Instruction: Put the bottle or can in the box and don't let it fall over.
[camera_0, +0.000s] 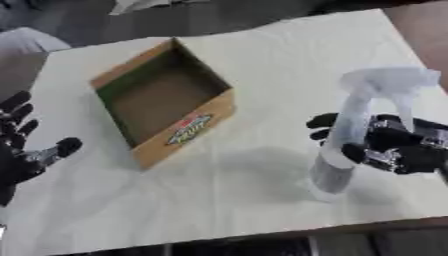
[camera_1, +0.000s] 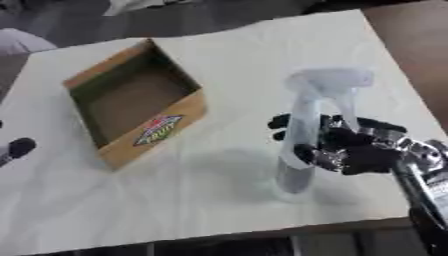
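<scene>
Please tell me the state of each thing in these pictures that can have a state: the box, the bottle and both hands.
Cardboard box: open on top, empty, flat on the table.
Spray bottle: upright, outside the box, to its right; whether its base touches the table cannot be told.
Right hand: fingers and thumb open around the bottle's middle.
Left hand: open, idle at the left edge, holding nothing.

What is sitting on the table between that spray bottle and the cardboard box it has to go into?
Nothing visible. The right hand is open around the spray bottle, which stands upright on the table. Only bare tabletop lies between it and the open, empty box to its left.
</scene>
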